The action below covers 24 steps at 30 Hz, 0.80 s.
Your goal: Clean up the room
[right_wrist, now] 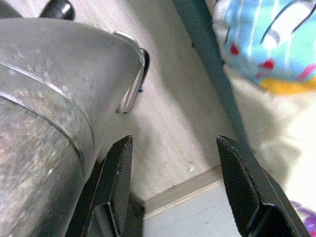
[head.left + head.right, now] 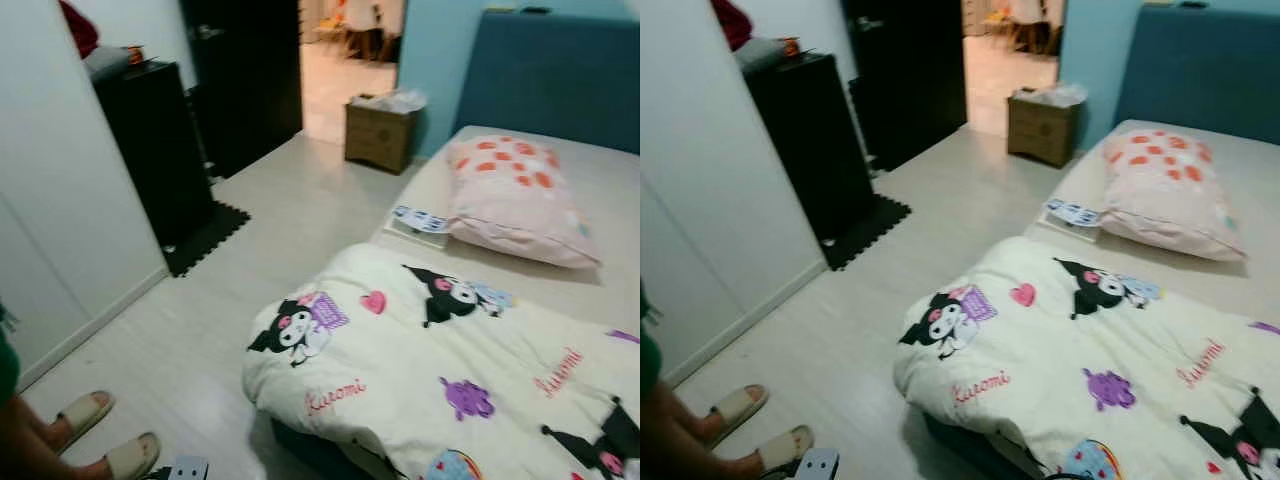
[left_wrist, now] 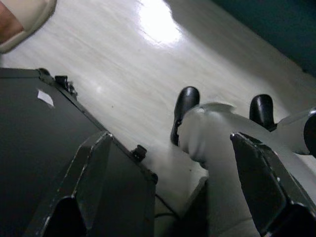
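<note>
Facing the bed, nothing in hand.
I see the rumpled quilt [image 2: 440, 370] ahead and rightward, nearer my right tool [image 1: 173, 177]; both tools, left tool [image 3: 173, 187] included, hang apart, empty.

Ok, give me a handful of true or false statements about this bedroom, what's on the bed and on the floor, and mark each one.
1. A pink pillow with red spots lies on the bed. True.
2. The cream cartoon-print duvet lies on the floor. False: it is bunched on the bed.
3. A person's feet in beige slippers stand on the pale floor. True.
4. The wooden bedside cabinet stands next to the black cupboard. False: it stands by the blue headboard.
5. The doorway is open. True.
</note>
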### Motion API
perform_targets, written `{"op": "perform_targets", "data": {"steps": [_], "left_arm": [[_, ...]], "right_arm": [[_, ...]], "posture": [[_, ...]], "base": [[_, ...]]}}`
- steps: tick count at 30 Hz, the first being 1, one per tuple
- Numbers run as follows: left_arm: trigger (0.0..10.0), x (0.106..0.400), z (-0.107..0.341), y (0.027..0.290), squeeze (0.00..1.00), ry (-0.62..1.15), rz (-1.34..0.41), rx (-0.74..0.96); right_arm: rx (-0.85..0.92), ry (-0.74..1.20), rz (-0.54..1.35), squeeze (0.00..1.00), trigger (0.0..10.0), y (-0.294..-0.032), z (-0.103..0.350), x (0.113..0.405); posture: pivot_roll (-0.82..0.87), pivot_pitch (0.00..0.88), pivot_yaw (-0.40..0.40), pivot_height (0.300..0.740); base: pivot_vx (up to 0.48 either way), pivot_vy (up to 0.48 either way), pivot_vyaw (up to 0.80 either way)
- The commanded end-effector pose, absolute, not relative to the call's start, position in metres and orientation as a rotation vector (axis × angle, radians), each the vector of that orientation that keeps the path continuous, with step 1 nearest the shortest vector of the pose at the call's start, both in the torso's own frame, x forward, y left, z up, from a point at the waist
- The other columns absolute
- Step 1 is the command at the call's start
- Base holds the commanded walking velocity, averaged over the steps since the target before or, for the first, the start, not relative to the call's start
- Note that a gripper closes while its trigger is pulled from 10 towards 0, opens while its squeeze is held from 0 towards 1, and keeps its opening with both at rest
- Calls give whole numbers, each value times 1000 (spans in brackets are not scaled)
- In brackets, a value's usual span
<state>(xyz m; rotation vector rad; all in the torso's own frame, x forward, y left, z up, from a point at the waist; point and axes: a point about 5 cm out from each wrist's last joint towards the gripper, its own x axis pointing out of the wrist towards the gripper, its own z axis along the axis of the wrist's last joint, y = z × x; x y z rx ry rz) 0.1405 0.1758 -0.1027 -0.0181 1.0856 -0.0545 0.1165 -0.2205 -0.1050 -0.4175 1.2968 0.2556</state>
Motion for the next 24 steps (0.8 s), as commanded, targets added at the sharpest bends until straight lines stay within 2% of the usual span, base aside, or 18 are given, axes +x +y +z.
{"op": "perform_targets", "data": {"steps": [1,7,16,22,24], "left_arm": [[10000,141,-103,177,0,1085,-59,-6],[10000,142,-102,176,0,1078,-47,-13],[10000,142,-103,168,0,1071,-89,-18],[10000,151,-99,172,0,1045,-101,-13],[10000,158,-95,183,0,1025,-66,-15]], "right_arm": [[-421,1293,270,0,10000,-217,-105,117],[-433,1292,281,0,10000,-217,-105,119],[-428,1288,266,0,10000,-219,-105,119],[-427,1291,258,0,10000,-220,-105,116],[-463,1266,231,0,10000,-222,-104,121]], "posture": [[-119,0,-27,740],[-109,0,-36,740],[-125,0,-1,740],[-133,0,5,740],[-130,0,-10,740]], "base": [[0,0,794],[0,0,794],[0,0,794],[0,0,794],[0,0,794]]}}
